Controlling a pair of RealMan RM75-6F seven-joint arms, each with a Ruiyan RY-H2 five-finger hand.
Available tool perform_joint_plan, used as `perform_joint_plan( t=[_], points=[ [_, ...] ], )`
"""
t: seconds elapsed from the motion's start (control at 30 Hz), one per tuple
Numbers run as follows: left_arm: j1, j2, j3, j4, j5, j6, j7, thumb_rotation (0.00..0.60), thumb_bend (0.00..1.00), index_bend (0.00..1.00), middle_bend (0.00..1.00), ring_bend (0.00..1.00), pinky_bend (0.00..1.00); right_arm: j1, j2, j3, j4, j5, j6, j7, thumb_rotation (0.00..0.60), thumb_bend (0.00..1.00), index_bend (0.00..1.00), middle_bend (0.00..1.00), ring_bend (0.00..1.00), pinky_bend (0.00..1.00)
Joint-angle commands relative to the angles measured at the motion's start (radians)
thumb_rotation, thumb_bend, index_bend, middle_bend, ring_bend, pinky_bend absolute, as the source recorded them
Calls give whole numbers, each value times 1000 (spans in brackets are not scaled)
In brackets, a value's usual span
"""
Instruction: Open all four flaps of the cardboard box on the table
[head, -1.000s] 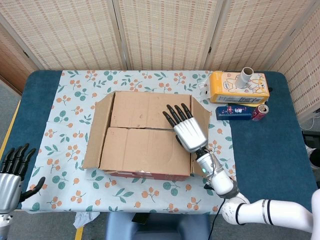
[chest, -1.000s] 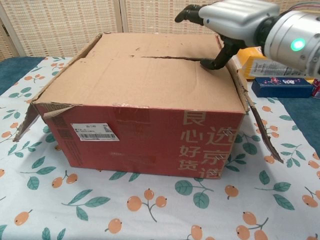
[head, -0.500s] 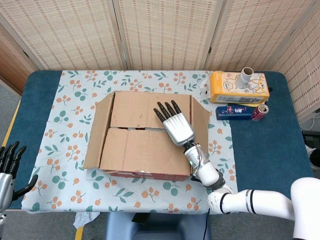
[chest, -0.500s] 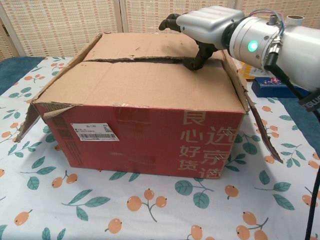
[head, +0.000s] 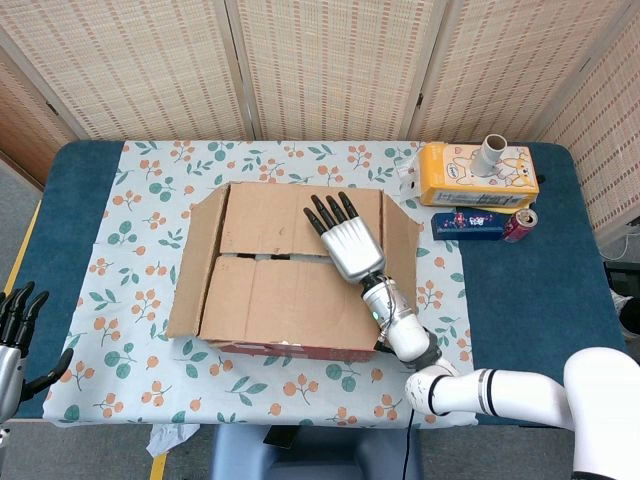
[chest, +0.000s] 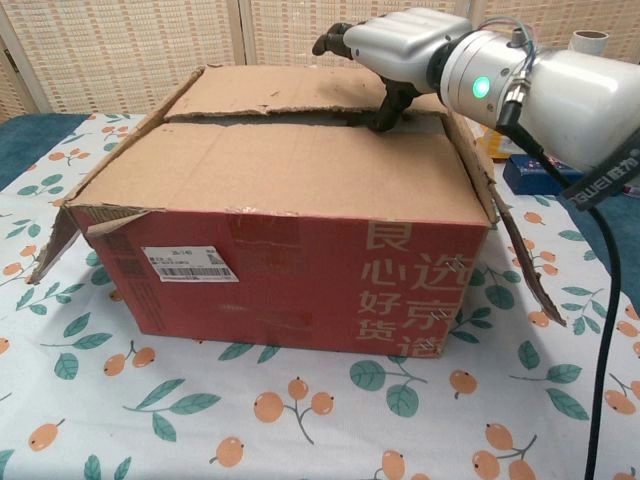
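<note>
A brown and red cardboard box (head: 290, 270) (chest: 280, 240) sits mid-table on the floral cloth. Its two long top flaps lie closed, with a dark gap between them. The left side flap (head: 195, 262) and right side flap (head: 402, 245) hang outward. My right hand (head: 345, 240) (chest: 395, 50) is over the far flap near its right end, fingers stretched out and spread, the thumb (chest: 385, 112) dipping into the gap. It holds nothing. My left hand (head: 15, 335) hovers at the table's front left corner, fingers apart, empty.
A yellow tissue pack (head: 476, 176) with a grey tube (head: 492, 152) on it stands at the back right, beside a dark blue box (head: 470, 222) and a red can (head: 519, 225). The floral cloth (head: 130, 250) covers the table's middle.
My right hand slid left and further back across the box top, from the right edge onto the far flap. The gap between the long flaps widened. My left hand stayed almost where it was.
</note>
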Motion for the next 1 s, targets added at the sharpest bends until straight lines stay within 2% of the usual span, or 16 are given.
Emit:
perform_joint_plan(
  t=[0.03,0.27,0.6,0.73,1.0],
  points=[
    [1,0,-1,0,-2,0,-2,600,344,0,0,0,0,10,-16,6,45,-26,6,38,600,445,0,0,0,0],
    [5,4,-6,2,-5,-1,-13,600,344,0,0,0,0,33,-28,40,119,-40,5,102,600,445,0,0,0,0],
    [17,15,-15,2,-15,11,-46,600,344,0,0,0,0,40,19,76,95,-46,29,135,600,444,0,0,0,0],
    [15,21,-18,7,-17,6,-70,600,345,0,0,0,0,54,34,86,98,-38,34,113,600,445,0,0,0,0],
    [23,30,-27,11,-35,10,-119,600,345,0,0,0,0,93,42,150,106,29,34,122,600,444,0,0,0,0]
  ],
)
